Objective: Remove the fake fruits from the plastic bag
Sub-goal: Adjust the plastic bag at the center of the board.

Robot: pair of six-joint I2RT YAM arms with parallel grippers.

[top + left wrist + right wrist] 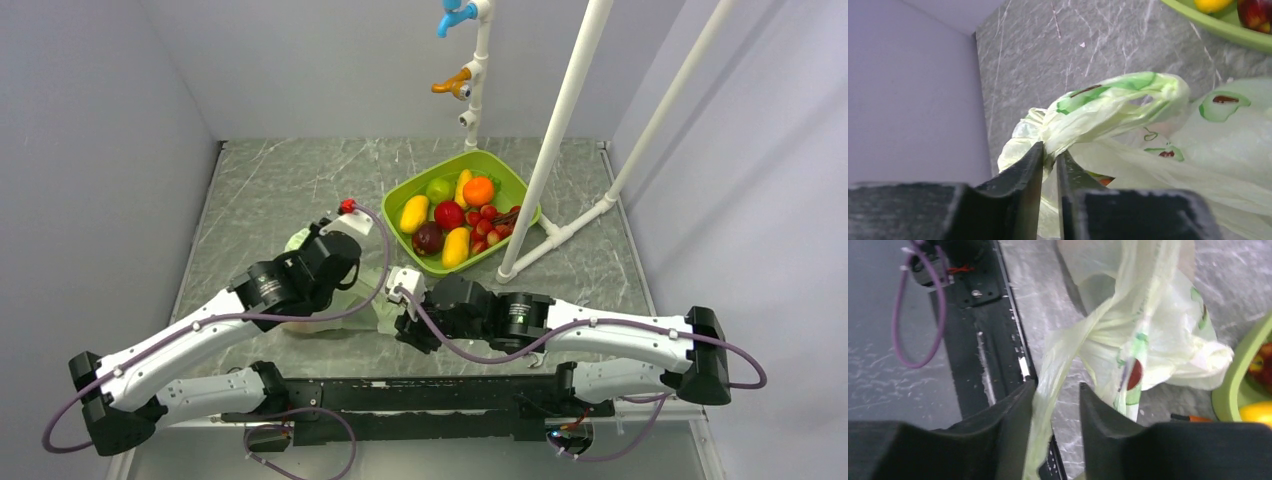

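Note:
The plastic bag (1228, 145) is pale green, wrinkled, with small green and dark red marks. It lies on the table between my two arms and is mostly hidden under them in the top view (297, 240). My left gripper (1049, 150) is shut on a bunched loop handle (1118, 100) of the bag. My right gripper (1057, 385) is open; a twisted strand of the bag (1058, 360) runs between its jaws along the left finger. A green-orange fruit piece (1102, 179) shows inside the bag. The other fruits in the bag are hidden.
A green tray (497, 260) at the back right holds yellow oval fruits, red berries, an orange, a green and dark red fruits. White pipes (555, 130) rise next to the tray. The black arm base rail (993, 340) runs along the near edge.

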